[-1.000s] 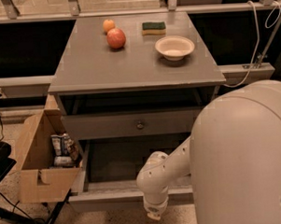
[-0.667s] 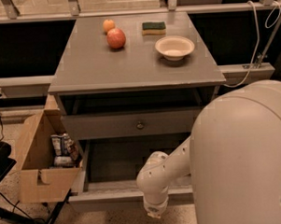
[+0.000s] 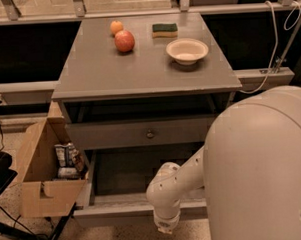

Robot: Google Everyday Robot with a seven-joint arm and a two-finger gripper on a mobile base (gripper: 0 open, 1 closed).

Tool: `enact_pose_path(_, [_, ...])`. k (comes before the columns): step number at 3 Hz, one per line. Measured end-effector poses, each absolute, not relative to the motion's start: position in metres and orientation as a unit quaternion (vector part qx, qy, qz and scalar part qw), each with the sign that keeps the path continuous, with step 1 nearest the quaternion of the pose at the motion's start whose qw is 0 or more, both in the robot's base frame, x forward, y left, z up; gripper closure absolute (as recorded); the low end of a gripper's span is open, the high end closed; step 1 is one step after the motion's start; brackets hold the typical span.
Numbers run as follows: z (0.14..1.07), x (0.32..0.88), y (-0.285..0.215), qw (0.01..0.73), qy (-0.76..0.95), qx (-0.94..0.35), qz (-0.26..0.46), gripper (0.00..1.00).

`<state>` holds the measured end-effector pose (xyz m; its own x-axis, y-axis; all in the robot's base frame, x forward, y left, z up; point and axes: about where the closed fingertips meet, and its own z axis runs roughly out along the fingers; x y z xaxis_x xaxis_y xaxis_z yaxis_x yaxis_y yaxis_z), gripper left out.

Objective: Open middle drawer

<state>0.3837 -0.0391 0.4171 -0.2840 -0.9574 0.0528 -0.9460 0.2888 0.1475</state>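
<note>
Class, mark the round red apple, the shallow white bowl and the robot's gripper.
Round red apple (image 3: 124, 41), camera view, middle of its skin.
Shallow white bowl (image 3: 180, 48), camera view, its inside wall.
Gripper (image 3: 165, 226), camera view, its tip, at bottom centre.

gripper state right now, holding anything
gripper: cannot be told; it hangs low by the front edge of the pulled-out lowest drawer, below the middle drawer.
</note>
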Motion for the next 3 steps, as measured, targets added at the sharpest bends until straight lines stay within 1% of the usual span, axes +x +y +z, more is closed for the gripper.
enact_pose_path(1, [0.4171,0.3837,-0.0391,0.065,-0.8,0.595,-0.044,1.0])
enact_pose_path(2, [0.4171,0.3837,-0.0391,0.065,-0.8,0.595,-0.044,0.74])
enact_pose_path(3, [0.4171,0.3837,-0.0391,0.065,-0.8,0.595,-0.044,0.51])
